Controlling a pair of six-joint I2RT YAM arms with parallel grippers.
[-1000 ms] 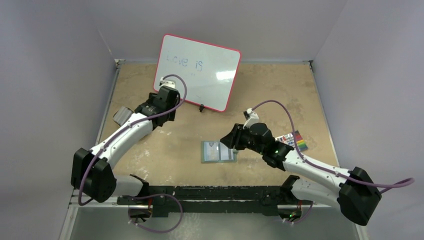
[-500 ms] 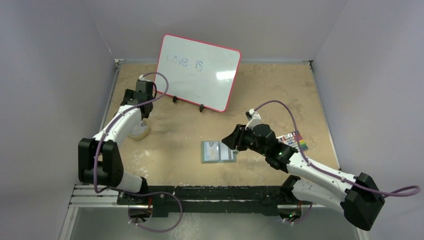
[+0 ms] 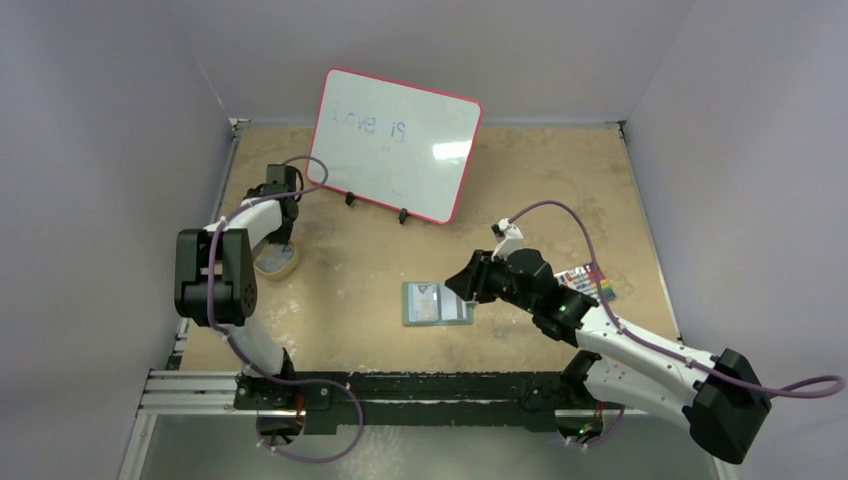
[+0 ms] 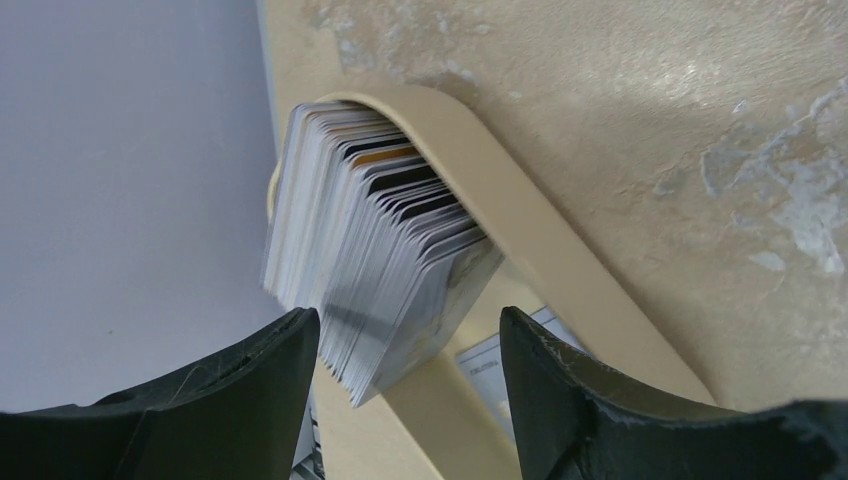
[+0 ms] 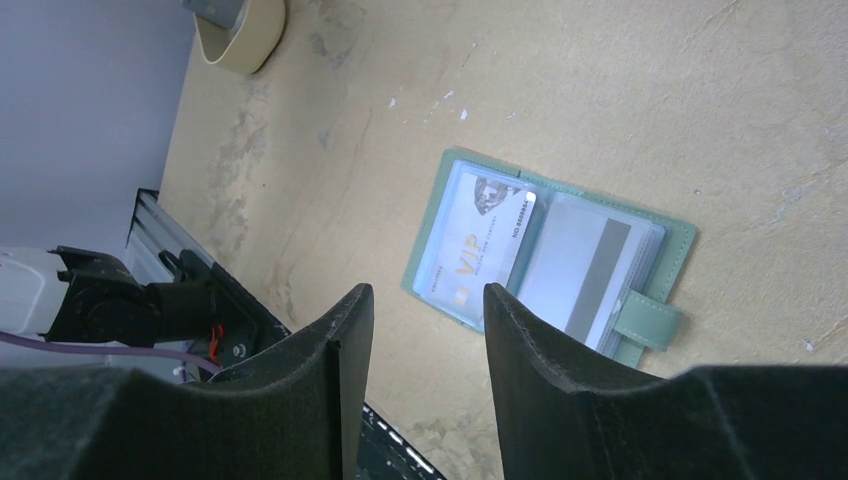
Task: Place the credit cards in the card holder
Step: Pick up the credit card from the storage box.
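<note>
The sage-green card holder (image 5: 674,242) lay open and flat near the middle of the tan table (image 3: 520,190), its clear pockets facing up. A pale VIP card (image 5: 478,243) sat in one pocket and a whitish striped card (image 5: 592,277) in the facing one, while the snap tab (image 5: 646,320) stuck out past the holder's edge. The right hand (image 5: 425,300) hovered just beside the holder with its fingers apart and nothing between them; seen from overhead, it sat at the holder's right edge. Well apart from this, at the far left of the table, a beige oval dish (image 4: 520,215) held a thick fanned stack of credit cards (image 4: 365,250) standing on edge, with another card (image 4: 487,362) lying flat in the bottom of the dish. The left hand (image 4: 405,320) pointed down at that stack, its fingers spread wide to either side of the nearest corner and clamped on nothing. Whether either finger touched the cards could not be told. A whiteboard (image 3: 395,150) with a red rim leaned upright at the back of the table, the words "Love is" written faintly on it. A small rainbow-striped item (image 3: 592,283) lay on the table close by the right arm, too small to identify.
</note>
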